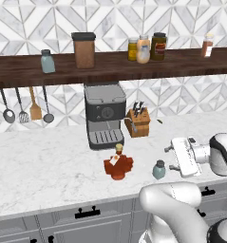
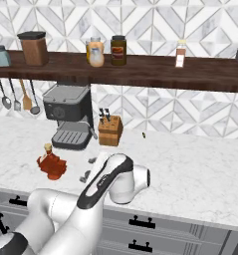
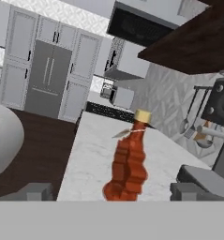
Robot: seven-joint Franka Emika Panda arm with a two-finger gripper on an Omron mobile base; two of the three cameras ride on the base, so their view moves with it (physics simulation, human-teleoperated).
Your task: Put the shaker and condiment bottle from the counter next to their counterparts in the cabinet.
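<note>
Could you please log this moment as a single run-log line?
gripper: open, empty | shaker: on counter, beside gripper | condiment bottle: on counter, upright | cabinet: neither item placed yet

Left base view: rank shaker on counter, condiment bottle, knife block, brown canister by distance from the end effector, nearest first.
End effector sits open at the counter's right.
1. Shaker: on the counter, right beside the fingers.
2. Condiment bottle: on the counter, further left.
3. Knife block: back by the wall, next to the coffee machine.
4. Brown canister: up on the cabinet shelf, far left.
</note>
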